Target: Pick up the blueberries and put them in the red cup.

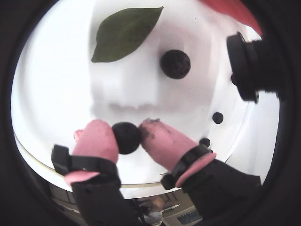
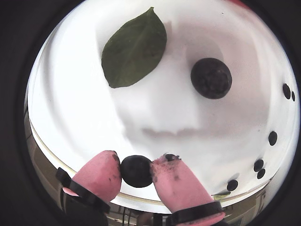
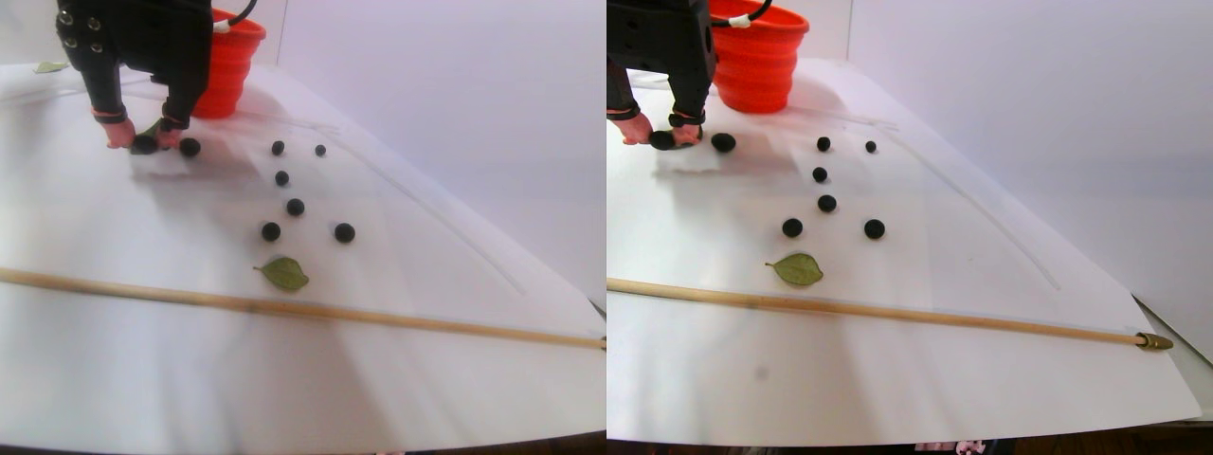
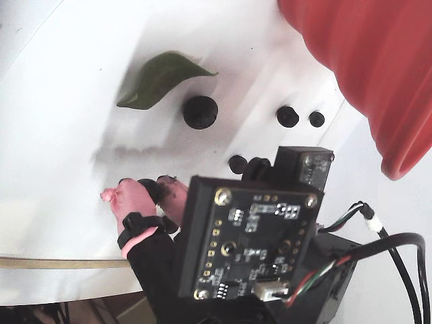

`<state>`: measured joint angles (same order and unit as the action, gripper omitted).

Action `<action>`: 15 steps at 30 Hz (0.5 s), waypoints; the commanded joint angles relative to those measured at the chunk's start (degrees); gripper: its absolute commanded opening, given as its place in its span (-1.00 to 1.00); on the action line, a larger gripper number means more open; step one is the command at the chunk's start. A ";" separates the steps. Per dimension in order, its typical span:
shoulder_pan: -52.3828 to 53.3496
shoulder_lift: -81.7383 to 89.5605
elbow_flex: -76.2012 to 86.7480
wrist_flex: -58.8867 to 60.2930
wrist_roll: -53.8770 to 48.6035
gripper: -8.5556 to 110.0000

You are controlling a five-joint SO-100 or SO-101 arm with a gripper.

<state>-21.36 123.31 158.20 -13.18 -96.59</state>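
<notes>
Tool [image 1: 128, 134] (pink-tipped) pinches one blueberry [image 1: 126, 137]; red cup [image 4: 364, 74] stands near.

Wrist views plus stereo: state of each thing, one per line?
gripper: down at the table, pink fingertips closed on a big berry
held berry: pinched between both tips, whether lifted cannot be told
other big berry: loose on the table, beside the leaf
small berries: scattered loose, none in the cup as far as visible
red cup: upright behind the arm, inside hidden
leaf: lying flat
wooden stick: lying across the table
</notes>
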 commanded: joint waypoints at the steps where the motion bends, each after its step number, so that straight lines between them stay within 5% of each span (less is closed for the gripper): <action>1: 0.62 6.42 0.00 3.34 0.70 -0.67; 15: 1.23 16.08 -0.62 14.77 2.02 -0.67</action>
<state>-20.30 134.74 158.73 -0.18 -94.92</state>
